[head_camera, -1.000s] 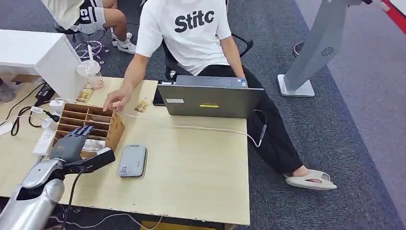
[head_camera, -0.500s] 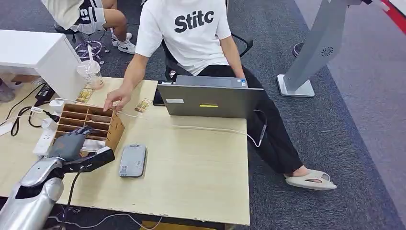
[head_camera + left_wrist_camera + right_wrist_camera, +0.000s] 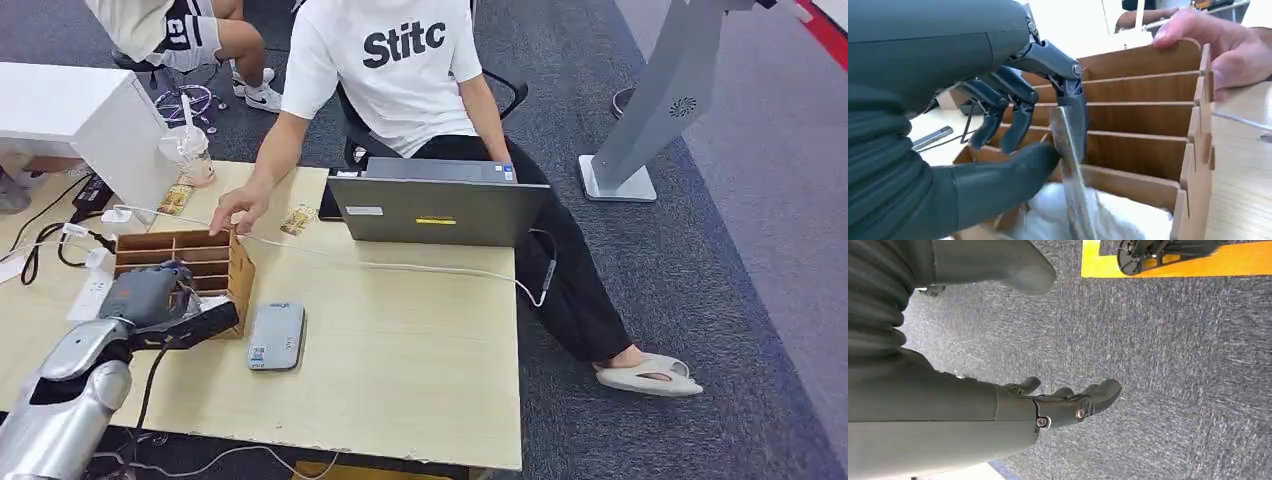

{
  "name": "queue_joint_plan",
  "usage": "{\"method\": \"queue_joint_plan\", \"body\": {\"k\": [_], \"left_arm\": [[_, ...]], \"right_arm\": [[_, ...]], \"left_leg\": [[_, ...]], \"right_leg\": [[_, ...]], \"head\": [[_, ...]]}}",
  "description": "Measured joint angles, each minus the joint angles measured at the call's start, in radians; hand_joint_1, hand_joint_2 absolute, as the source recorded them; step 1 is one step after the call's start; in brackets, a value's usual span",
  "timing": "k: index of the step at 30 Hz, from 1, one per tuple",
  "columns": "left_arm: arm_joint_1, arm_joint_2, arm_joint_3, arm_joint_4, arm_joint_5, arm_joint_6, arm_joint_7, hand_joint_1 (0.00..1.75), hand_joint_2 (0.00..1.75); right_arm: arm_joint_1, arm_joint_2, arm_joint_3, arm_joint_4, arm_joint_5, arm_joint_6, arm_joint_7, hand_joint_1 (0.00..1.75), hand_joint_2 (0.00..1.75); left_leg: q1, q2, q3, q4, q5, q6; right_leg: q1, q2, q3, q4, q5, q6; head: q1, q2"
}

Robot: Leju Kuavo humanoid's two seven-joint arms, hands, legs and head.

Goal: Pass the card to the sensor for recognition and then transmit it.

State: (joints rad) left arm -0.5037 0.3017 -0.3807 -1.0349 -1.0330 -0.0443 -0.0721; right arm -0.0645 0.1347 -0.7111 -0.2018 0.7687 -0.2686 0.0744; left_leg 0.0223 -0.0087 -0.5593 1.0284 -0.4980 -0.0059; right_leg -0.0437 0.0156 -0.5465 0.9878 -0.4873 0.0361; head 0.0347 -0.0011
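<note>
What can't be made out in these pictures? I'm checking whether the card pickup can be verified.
- Card face: edge-on and blurred in the left wrist view.
- Left hand grip in the head view: the hand's back hides the card.
- Wooden organizer slots: contents too small in the head view.
- Sensor label: too small to read.

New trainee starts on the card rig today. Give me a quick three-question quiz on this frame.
1. True or false: the left hand pinches a card at the wooden organizer.
2. What steadies the organizer's far corner? A) the person's hand B) the laptop C) the right hand
3. What grey device lies on the table beside the organizer?

Key: 1 true. 2 A. 3 the card reader.
</note>
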Motion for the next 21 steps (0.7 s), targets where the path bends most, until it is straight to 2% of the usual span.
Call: {"method": "queue_joint_plan", "body": {"k": [12,21], "left_arm": [[-0.006,0.0,-0.002,0.0,0.002,0.009,0.0,1.57,1.75],[-0.007,0.0,-0.002,0.0,0.002,0.01,0.002,1.55,1.75]], "right_arm": [[0.0,0.0,-0.005,0.0,0.002,0.002,-0.003,0.0,1.75],[-0.001,0.0,-0.007,0.0,0.003,0.005,-0.005,0.0,1.75]], "left_leg": [[0.0,0.001,0.0,0.0,0.0,0.0],[0.0,0.0,0.0,0.0,0.0,0.0]], "right_leg": [[0.0,0.0,0.0,0.0,0.0,0.0],[0.0,0.0,0.0,0.0,0.0,0.0]], "head": [[0.0,0.0],[0.0,0.0]]}}
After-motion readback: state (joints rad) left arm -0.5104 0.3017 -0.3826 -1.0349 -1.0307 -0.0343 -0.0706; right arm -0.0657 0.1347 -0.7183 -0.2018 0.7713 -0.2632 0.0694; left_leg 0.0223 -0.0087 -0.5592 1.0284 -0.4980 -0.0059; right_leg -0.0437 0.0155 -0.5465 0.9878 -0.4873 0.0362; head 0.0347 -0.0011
